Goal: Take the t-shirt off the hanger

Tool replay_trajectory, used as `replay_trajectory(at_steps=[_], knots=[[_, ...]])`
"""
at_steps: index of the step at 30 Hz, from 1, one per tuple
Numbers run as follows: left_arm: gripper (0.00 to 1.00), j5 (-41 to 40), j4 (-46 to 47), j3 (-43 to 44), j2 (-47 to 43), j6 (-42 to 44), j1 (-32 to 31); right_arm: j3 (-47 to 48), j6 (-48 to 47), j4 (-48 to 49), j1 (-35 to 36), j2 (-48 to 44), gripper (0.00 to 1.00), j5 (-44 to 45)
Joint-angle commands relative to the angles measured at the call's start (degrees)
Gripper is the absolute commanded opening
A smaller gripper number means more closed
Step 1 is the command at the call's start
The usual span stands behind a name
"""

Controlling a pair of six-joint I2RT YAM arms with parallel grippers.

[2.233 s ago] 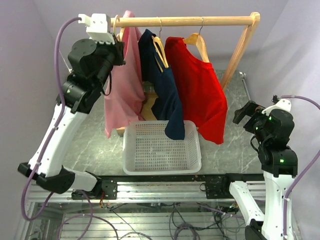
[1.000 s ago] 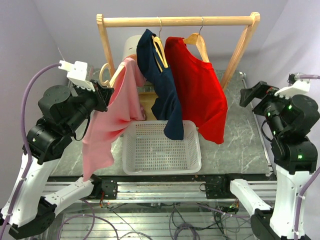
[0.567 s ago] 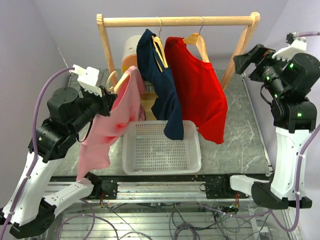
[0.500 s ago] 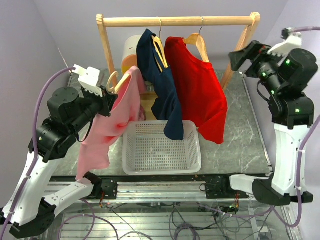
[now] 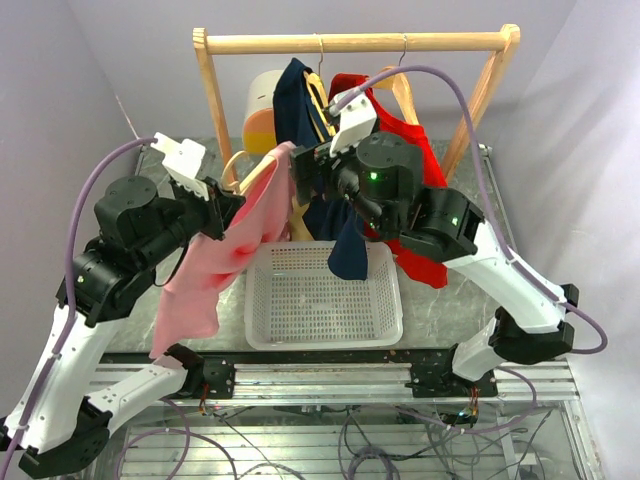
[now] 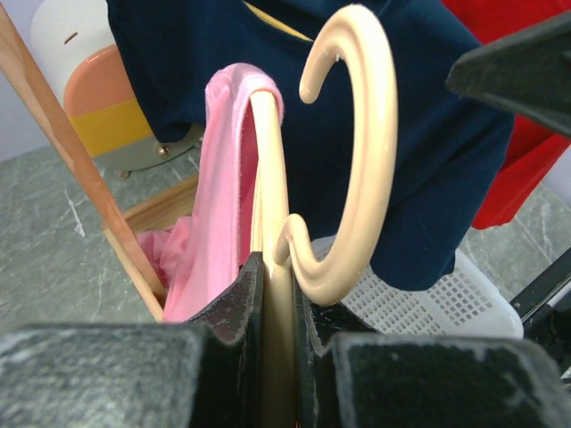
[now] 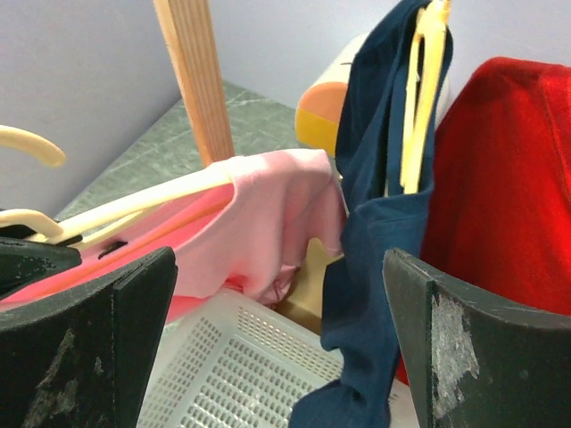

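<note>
The left jaws clamp the neck of the cream hanger (image 6: 368,160), the pink t-shirt (image 6: 219,205) draped over its arm just beyond them. The right jaws gape wide, the t-shirt ahead of them, untouched.

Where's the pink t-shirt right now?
The pink t-shirt hangs left of the white basket in the top view, on a cream hanger clamped by the left gripper.

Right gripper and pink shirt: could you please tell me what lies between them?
Nothing: in the right wrist view, the open right gripper faces the pink shirt across bare air.
</note>
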Motion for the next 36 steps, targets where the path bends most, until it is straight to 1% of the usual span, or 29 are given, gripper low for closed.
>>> replay_trajectory(at_steps=[1,6,8,11,19,23,25,29,34,36], knots=[[0.07,0.81,2.39,1.53,-3.07,-2.87,-0.26,-1.63,-0.16,4.52,2.14,0.15,1.00,5.14],[0.07,-0.33,-0.06,5.47,-2.53,-5.02,-0.34,-13.03,2.30,15.90,2.16,-2.29,0.99,3.32],[0.07,-0.20,-1.10,7.08,-1.90,-5.45,-0.27,-15.54,2.73,20.12,2.16,-2.18,0.94,2.78],[0.07,-0.34,-2.44,8.84,-1.13,-5.80,-0.34,-16.13,3.72,22.60,2.20,-0.72,0.88,1.33],[0.07,-1.49,-2.71,7.67,-1.31,-6.00,-0.25,-16.51,6.37,26.96,2.17,2.10,0.87,-3.05],[0.07,-1.83,-2.45,7.79,-1.48,-5.79,-0.31,-15.83,6.38,27.72,2.16,3.48,0.87,-2.71],[0.07,-1.88,-2.72,8.27,-1.36,-5.48,-0.27,-15.55,6.16,27.81,2.24,4.33,0.84,-1.39],[0.07,-2.01,-2.96,9.11,-1.24,-4.93,-0.29,-15.78,5.86,28.61,2.19,5.38,0.74,1.12],[0.07,-0.80,-2.75,9.30,-1.13,-4.67,-0.21,-17.26,4.10,31.88,2.03,5.83,0.68,4.21],[0.07,-0.39,-2.89,9.17,-1.06,-4.60,-0.26,-17.61,2.84,33.73,1.92,6.13,0.61,5.21]])
